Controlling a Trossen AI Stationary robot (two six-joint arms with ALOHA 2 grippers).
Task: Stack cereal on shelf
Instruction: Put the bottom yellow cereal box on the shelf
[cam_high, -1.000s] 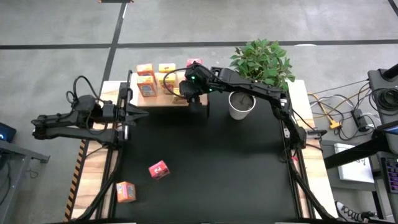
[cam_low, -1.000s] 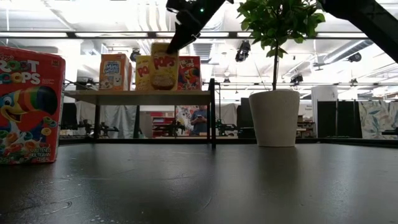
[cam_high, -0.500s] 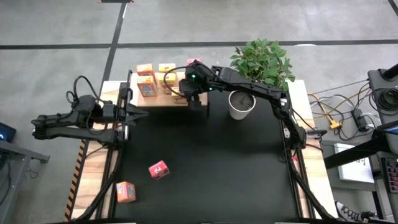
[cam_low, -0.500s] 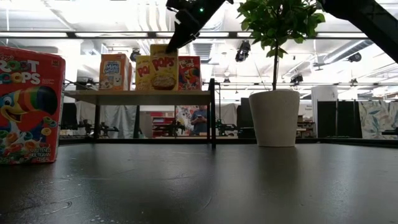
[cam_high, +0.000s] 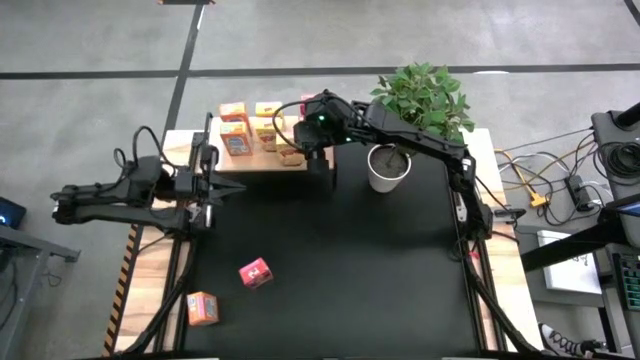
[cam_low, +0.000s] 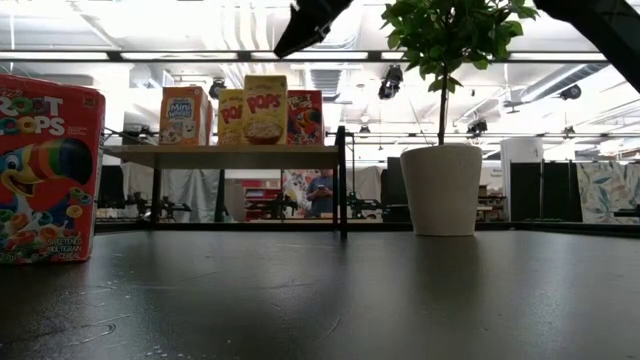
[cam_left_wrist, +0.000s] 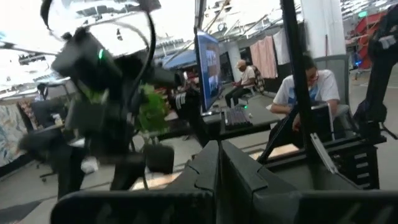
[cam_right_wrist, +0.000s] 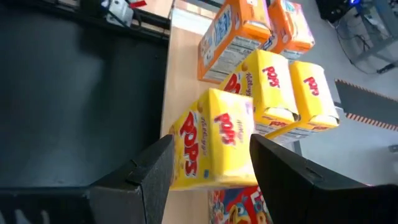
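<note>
- Shelf (cam_high: 262, 160) stands at the far edge of the black counter (cam_high: 330, 260), left of the white plant pot (cam_high: 387, 168).
- On the shelf, seen from above, two orange boxes (cam_high: 234, 135) sit at its left end, yellow boxes (cam_high: 268, 128) stand in the middle, and a red box shows at the right, mostly under the arm.
- In the low view the front yellow box (cam_low: 265, 110) stands upright on the shelf board (cam_low: 225, 156), in front of another yellow box (cam_low: 231, 117) and beside a red box (cam_low: 305, 117); an orange box (cam_low: 185, 116) stands further left.
- Right tool (cam_high: 300, 138) hangs over the shelf's right part; its fingers (cam_right_wrist: 140, 177) are spread apart, straddling the front yellow box (cam_right_wrist: 214, 140) without visibly pressing it, so the box looks released.
- Left tool (cam_high: 222, 187) waits at the counter's left edge, its fingers (cam_left_wrist: 214, 165) clenched together on nothing.
- Two boxes lie on the near left of the counter, well apart from the shelf: a red one (cam_high: 255, 272) and an orange one (cam_high: 203, 308).
- A large red box (cam_low: 48, 170) fills the low view's left edge.
- People sit at desks in the room behind, in the left wrist view.
</note>
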